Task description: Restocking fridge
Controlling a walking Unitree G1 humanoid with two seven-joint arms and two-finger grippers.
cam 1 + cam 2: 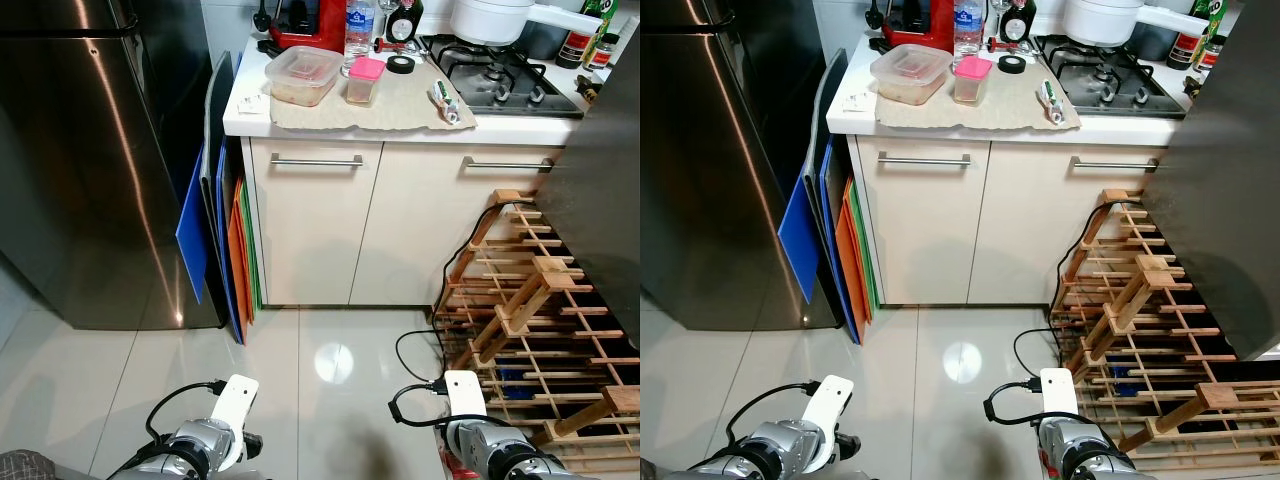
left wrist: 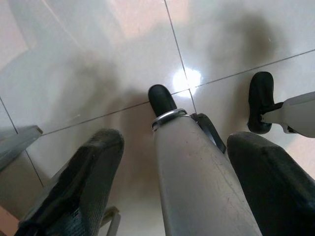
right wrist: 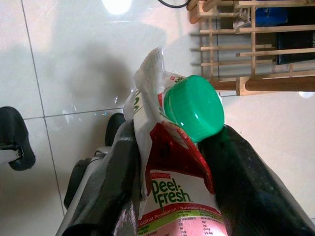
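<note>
I see the right gripper (image 3: pixel 167 162) with its jaws clamped on a juice carton (image 3: pixel 177 187) with a green cap (image 3: pixel 193 106), held low over the floor (image 1: pixel 300 370); the carton's lower half is cut off. The left gripper (image 2: pixel 172 162) holds nothing, jaws spread apart. The fridge (image 1: pixel 90 150) stands closed at left, its top cropped, beside the counter (image 1: pixel 400 120).

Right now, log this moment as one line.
right gripper: shut on juice carton | left gripper: open, unloaded | fridge: closed, ahead-left
</note>
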